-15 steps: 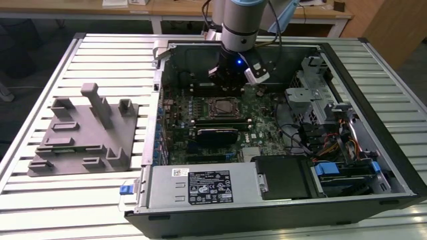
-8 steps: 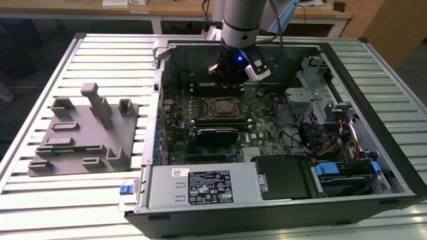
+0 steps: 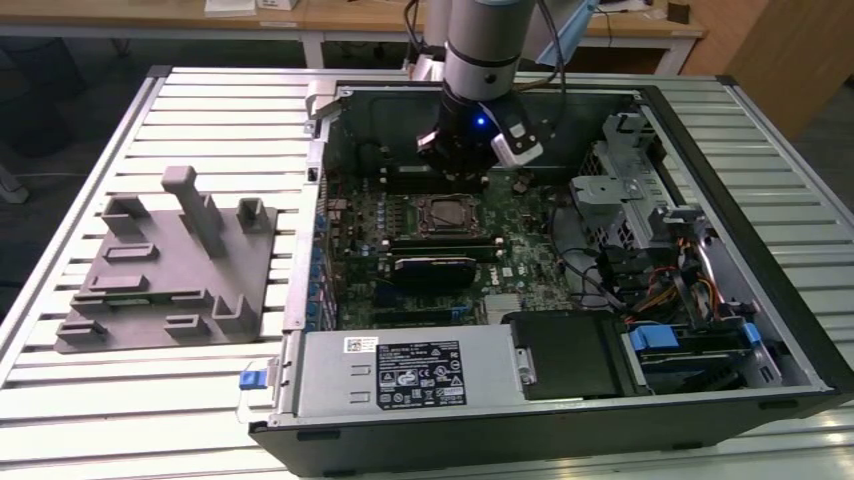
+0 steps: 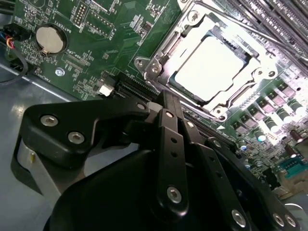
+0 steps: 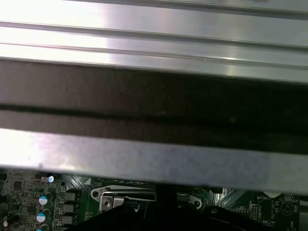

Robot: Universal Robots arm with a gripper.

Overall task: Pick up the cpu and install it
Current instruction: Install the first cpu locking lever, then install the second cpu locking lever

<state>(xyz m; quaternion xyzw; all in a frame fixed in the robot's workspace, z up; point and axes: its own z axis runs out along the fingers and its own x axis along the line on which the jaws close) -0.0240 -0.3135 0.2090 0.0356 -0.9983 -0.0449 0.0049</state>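
Cpu (image 4: 211,67) sits flat in socket frame (image 4: 159,62) on motherboard (image 4: 110,29), inside open computer case (image 3: 747,130). Gripper (image 3: 461,170) hangs just above; jaws are shut on nothing. Keep approach vertical, avoid socket frame.

An open computer case (image 3: 747,330) is seen lying on the slatted table (image 3: 80,400), toward the exterior view's right. The plastic fixture (image 3: 167,270) is set beside it, near the table's edge on that view's left. Inside the case, the cpu (image 4: 211,67) is seated in the socket on the motherboard (image 4: 106,29), with the gripper (image 3: 450,165) held just behind it.
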